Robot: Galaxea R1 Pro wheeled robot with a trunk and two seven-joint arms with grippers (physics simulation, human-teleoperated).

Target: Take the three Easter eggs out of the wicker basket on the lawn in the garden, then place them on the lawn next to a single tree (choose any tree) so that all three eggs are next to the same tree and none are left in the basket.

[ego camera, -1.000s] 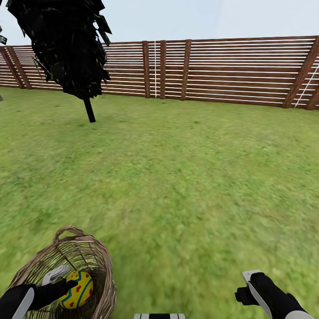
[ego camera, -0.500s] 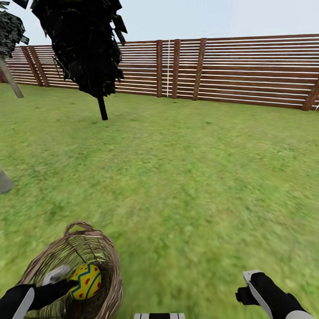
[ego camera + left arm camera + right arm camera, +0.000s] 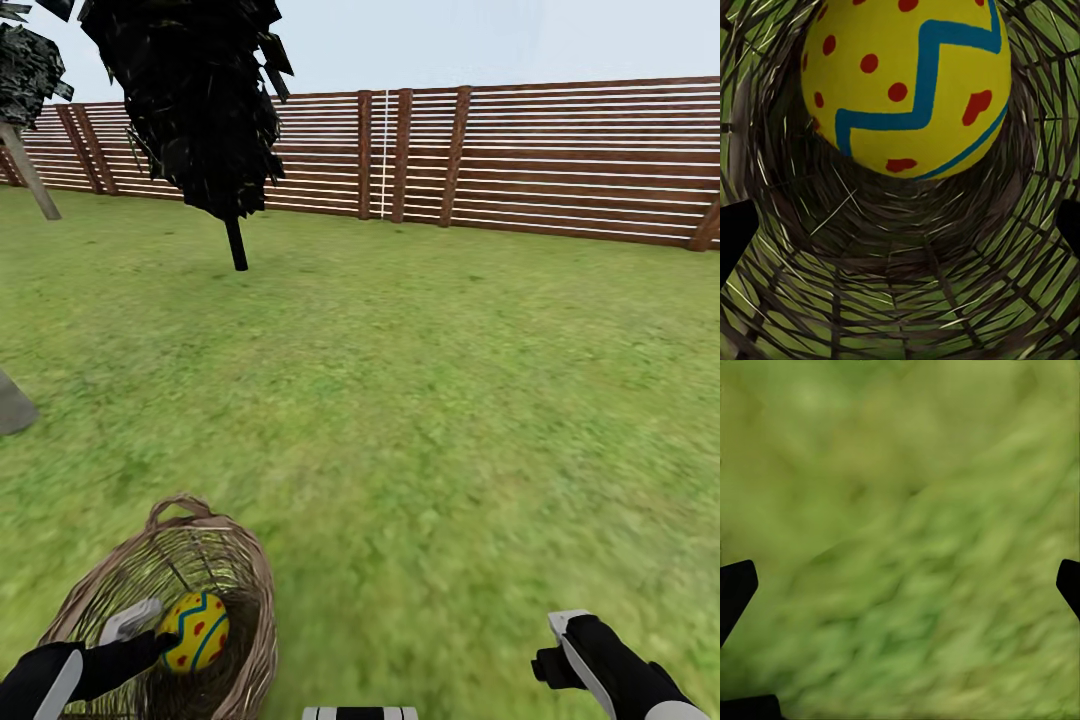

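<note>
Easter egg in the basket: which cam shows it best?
Left wrist view: the Easter egg is close up, spots and blue zigzag sharp, inside the wicker basket. Head view shows it small at the left gripper. Right wrist view shows lawn.

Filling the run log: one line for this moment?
left gripper: at Easter egg in wicker basket | right gripper: open over lawn

- The lawn (image 3: 430, 400) is a wide, flat stretch of mottled green grass.
- The wicker basket (image 3: 235, 590) stands on it.
- A black-trunked tree (image 3: 236, 243) rises from it farther off.
</note>
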